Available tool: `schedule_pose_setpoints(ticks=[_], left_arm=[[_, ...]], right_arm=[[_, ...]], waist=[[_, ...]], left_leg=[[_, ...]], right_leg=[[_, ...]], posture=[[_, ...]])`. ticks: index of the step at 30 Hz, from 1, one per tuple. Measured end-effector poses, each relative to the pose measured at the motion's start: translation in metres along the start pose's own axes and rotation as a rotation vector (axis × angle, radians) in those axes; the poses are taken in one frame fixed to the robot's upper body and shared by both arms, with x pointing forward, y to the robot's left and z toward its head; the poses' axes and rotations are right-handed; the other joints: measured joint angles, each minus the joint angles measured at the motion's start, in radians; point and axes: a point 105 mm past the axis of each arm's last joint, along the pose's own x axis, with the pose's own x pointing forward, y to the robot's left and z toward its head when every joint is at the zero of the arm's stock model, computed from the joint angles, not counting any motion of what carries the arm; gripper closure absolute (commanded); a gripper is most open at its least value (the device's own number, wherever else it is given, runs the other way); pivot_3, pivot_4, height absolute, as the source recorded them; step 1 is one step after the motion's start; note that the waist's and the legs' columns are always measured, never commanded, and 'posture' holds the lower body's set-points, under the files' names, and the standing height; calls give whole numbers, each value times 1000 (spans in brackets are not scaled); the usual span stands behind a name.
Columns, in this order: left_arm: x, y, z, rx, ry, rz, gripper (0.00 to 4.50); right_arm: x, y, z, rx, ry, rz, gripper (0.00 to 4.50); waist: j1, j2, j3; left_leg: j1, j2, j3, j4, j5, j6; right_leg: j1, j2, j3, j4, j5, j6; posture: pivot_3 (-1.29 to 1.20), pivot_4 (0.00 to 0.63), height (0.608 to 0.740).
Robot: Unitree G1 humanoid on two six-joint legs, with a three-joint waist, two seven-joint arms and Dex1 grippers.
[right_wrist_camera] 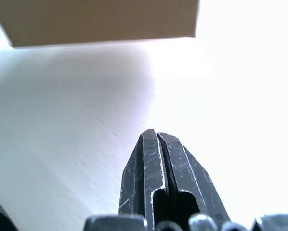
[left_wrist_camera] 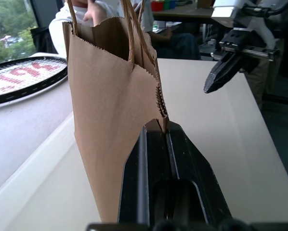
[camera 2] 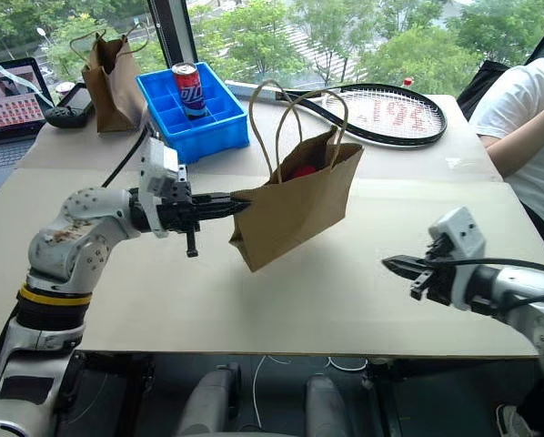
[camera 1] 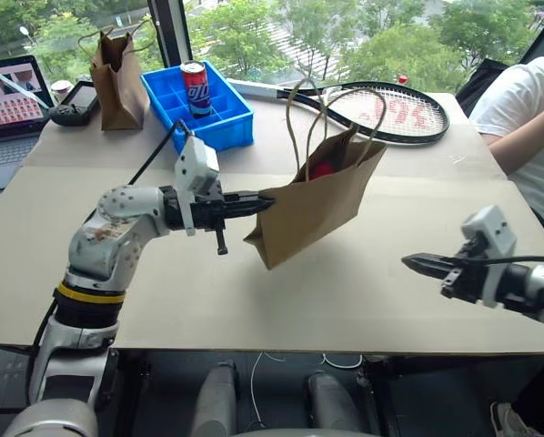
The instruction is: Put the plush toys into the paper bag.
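**Brown paper bag lifted off the table by one edge**

Brown kraft paper makes up the paper bag (camera 1: 313, 205), which hangs tilted above the table (camera 1: 363, 291), its bottom corner clear of the surface and its two twine loops standing up. Inside the open mouth a red toy (camera 1: 321, 170) shows, probably the chili pepper; the green spotted toy I cannot make out, so it may lie deeper in the bag.

The left gripper (camera 1: 265, 202) is pinched tight on the bag's upper side edge, the paper crumpled between its fingers in the left wrist view. That arm reaches level across the table, elbow out, fingers pointing toward the robot's right. The right gripper (camera 1: 416, 263) is closed on nothing and hovers well apart from the bag, low over the table, angled slightly down.

The grip is thin: one fold of paper carries the whole load, so the edge could tear or slip. As the bag leans, a toy could roll out of the mouth if it tips further.

Behind stand a blue bin (camera 1: 199, 107) with a can (camera 1: 195, 87), a racket (camera 1: 381, 109) and a narrower bag (camera 1: 117, 80).
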Motion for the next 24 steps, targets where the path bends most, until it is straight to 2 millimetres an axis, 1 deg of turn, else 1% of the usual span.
schedule_pose_setpoints(ticks=[2, 5, 7, 10, 12, 15, 21, 24], left_arm=[[-5, -6, 8, 8, -14, -94, 4479], [-8, -15, 11, 16, -37, -227, 4479], [-9, -19, 7, 25, -33, -284, 4479], [-8, -22, -13, 37, 49, -344, 4479], [-7, -21, -29, 47, 107, -354, 4479], [-8, -17, -41, 41, 129, -344, 4479], [-13, -12, -44, 64, 134, -313, 4479], [-18, -8, -44, 64, 123, -248, 4479]], right_arm=[[-6, -8, 4, -23, -10, -27, 4500], [-5, -5, 5, -29, -16, -12, 4500], [-4, -4, 7, -38, -24, -11, 4500], [-2, 1, 11, -54, -39, -2, 4500], [0, 2, 11, -53, -35, 4, 4500], [0, 1, 15, -58, -42, -2, 4500], [0, 1, 15, -54, -40, -2, 4500], [0, 2, 15, -52, -38, 4, 4500]], waist=[[-7, 0, 0], [-14, 0, 0], [-15, 0, 0], [-14, 0, 0], [-14, 0, 0], [-14, 0, 0], [-14, 0, 0], [-14, 0, 0]], left_leg=[[1, 0, 0, 0, 0, 0], [1, 0, 0, 0, 0, 0], [1, 0, 0, 0, 0, 0], [1, 0, -1, 0, 0, 0], [0, 0, 0, 1, 0, 0], [0, 0, 0, 1, 0, 0], [0, 0, 0, 1, 0, 0], [0, 0, 0, 1, 0, 0]], right_leg=[[1, 0, 0, 1, 0, 1], [1, 0, 0, 1, -1, 4], [1, 0, 0, 1, 0, 6], [1, 0, 0, 1, 0, 6], [1, 0, 0, 1, 0, 4], [1, 0, 0, 1, -1, 4], [1, 0, 0, 1, 0, 5], [1, 0, 0, 2, 1, 7]], posture=[[0, 150, 731], [0, 150, 731], [0, 150, 731], [0, 150, 731], [0, 150, 731], [0, 150, 731], [0, 150, 731], [0, 150, 731]])
